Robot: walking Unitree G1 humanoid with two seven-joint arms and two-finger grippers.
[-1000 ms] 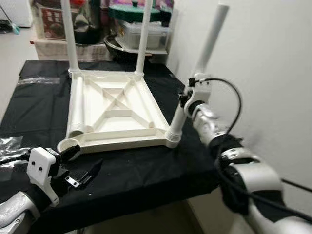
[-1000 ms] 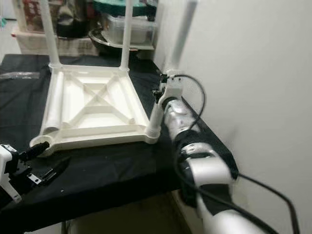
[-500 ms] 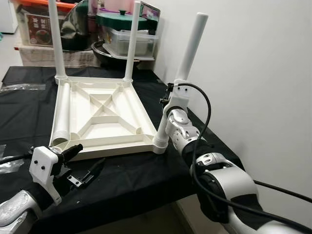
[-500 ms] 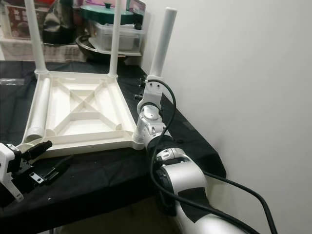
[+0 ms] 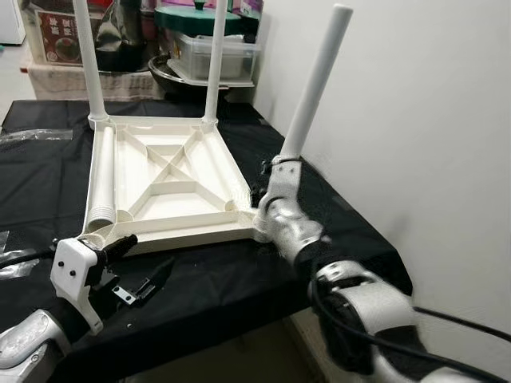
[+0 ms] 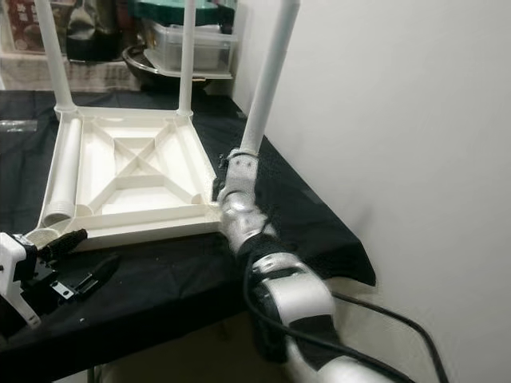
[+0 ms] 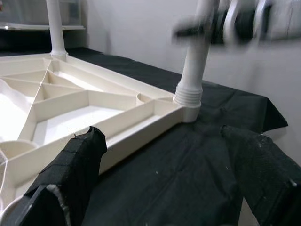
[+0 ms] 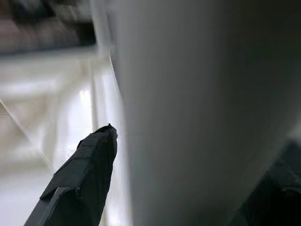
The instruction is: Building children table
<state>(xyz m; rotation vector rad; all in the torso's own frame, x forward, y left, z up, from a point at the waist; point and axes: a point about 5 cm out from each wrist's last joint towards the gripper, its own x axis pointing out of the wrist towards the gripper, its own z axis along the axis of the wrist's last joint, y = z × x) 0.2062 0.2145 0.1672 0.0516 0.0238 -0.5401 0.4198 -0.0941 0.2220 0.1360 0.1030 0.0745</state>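
Right gripper [image 5: 270,185] slid down near-right table leg [image 5: 313,88]: was clasping it at mid-height, now grips low, just above threaded collar at corner socket. Leg tilts further toward wall than half a second ago. Right forearm lower, blurred. Left gripper [image 5: 142,266] shifted slightly closer to upturned tabletop [image 5: 164,180] front edge.

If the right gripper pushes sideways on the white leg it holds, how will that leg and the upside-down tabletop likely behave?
The leg is long, thin plastic, so it would probably flex a little. The tabletop looks like light ribbed plastic lying on black cloth, so it may slide or pivot. The right gripper grips near the socket, which limits leverage.
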